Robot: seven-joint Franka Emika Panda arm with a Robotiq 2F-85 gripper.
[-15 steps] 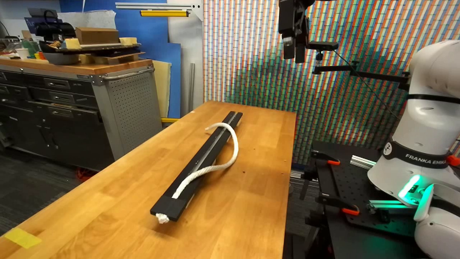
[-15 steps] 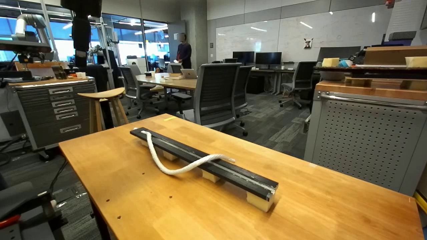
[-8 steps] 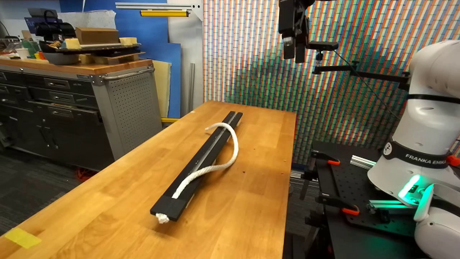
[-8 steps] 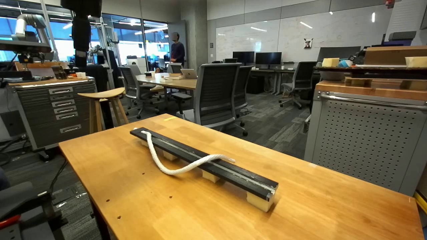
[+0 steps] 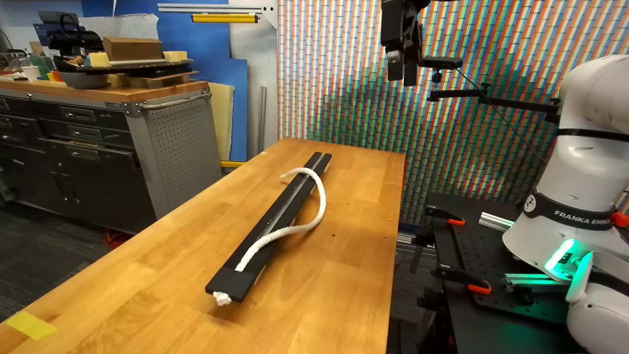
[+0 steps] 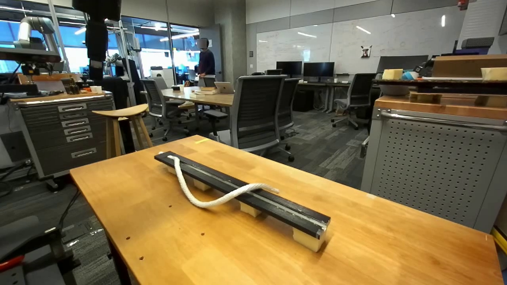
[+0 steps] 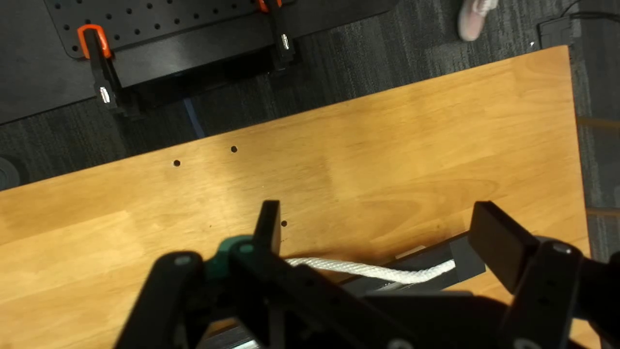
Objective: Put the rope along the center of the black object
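The white rope [image 5: 322, 199] lies over the long black bar [image 5: 236, 282] in both exterior views. One end runs under a black band near the bar's end, where a white frayed tuft sticks out. The rope bows off one side of the bar [image 6: 293, 213], then crosses back over it, its free tip past the opposite edge. A pale groove runs along the bar's middle. My gripper [image 5: 403, 81] is high above the table, apart from rope and bar. In the wrist view the gripper [image 7: 375, 208] is wide open and empty; its fingers hide part of the rope [image 7: 348, 266] and bar.
The bar stands on cream blocks [image 6: 309, 239] on the wooden table [image 5: 344, 295]. A camera on an arm [image 5: 442, 63] is beside the gripper. Clamps with orange pads [image 7: 94, 41] sit on the robot's black stand. A grey tool cabinet [image 5: 182, 142] stands beyond the table.
The arm, gripper, rope and bar have not visibly moved. A person in the background of an exterior view has shifted a little to the left.
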